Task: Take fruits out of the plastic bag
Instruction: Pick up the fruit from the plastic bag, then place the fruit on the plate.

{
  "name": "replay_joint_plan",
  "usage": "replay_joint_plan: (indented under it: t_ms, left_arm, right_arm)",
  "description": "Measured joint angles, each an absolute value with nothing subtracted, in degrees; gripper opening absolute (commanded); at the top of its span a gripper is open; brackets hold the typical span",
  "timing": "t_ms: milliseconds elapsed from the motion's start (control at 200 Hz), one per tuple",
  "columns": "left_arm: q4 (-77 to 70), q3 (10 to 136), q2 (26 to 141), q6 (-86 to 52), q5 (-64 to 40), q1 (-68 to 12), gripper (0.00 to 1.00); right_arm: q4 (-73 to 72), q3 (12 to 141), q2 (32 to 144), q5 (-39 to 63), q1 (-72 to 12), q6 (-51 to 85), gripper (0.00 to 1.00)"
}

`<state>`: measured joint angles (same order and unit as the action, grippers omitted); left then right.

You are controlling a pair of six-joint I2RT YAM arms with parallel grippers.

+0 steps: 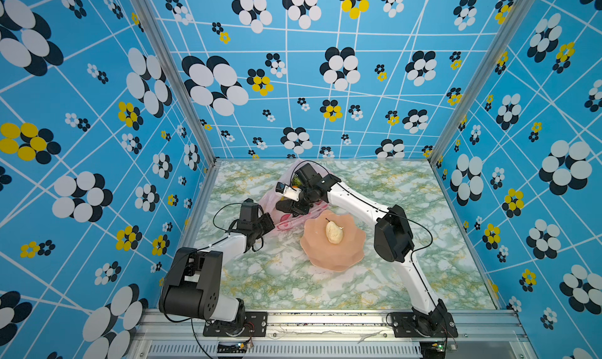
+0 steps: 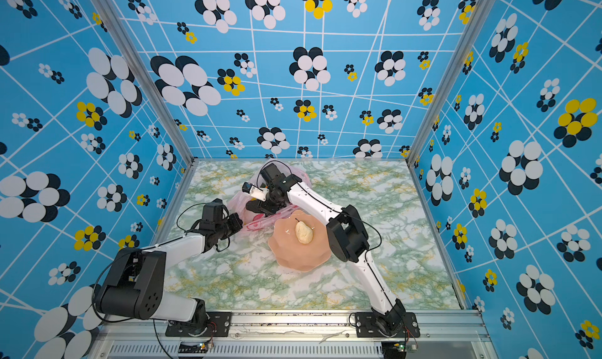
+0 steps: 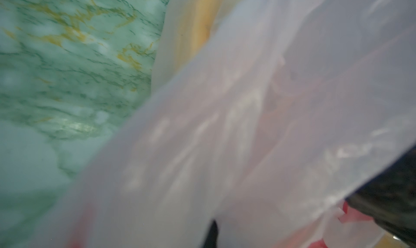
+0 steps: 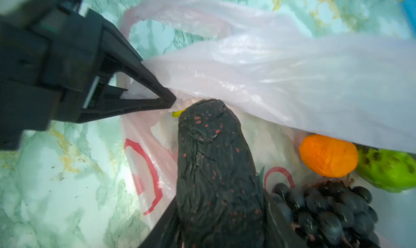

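Gripping dark bumpy avocado [image 4: 213, 168] inside thin pink plastic bag [image 4: 292, 73]: right tool [image 1: 286, 207] clamped on it. Left tool [image 4: 171, 101] pinched shut on bag rim, mouth held open. Round orange fruit [image 4: 328, 155], dark purple grape bunch [image 4: 326, 213] lay inside. Next, likely: lift avocado clear without snagging film.

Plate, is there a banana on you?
No, only a pale fruit with a stem lies on the plate.
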<state>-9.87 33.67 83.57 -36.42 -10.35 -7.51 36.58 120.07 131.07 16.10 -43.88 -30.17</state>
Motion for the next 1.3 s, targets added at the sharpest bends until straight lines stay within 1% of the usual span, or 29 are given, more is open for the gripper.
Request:
replay_joint_plan:
  t_ms: [385, 640, 785, 1005, 1305]
  left_arm:
    - [-9.87, 33.69, 83.57, -36.42, -10.39, -7.51, 0.00]
    - [-9.87, 33.67, 83.57, -36.42, -10.79, -7.51, 0.00]
    - [-9.87, 33.67, 83.57, -36.42, -10.94, -7.51, 0.00]
    - [-9.87, 33.69, 83.57, -36.42, -11.18, -7.51, 0.00]
    - [-9.87, 33.69, 83.57, -36.42, -11.18, -7.51, 0.00]
  right_arm:
    - [28.84, 102.32, 115.98, 10.83, -43.88, -23.05, 0.37]
    - [25.96, 88.62, 101.56, 7.53, -43.88, -16.21, 0.35]
    - [25.30, 81.47, 94.91, 5.69, -44.10, -12.64, 0.35]
    - [25.98, 72.90, 86.28, 2.17, -46.89, -7.64, 0.34]
    - [28.18, 63.96, 78.52, -2.37, -51.00, 0.36, 0.34]
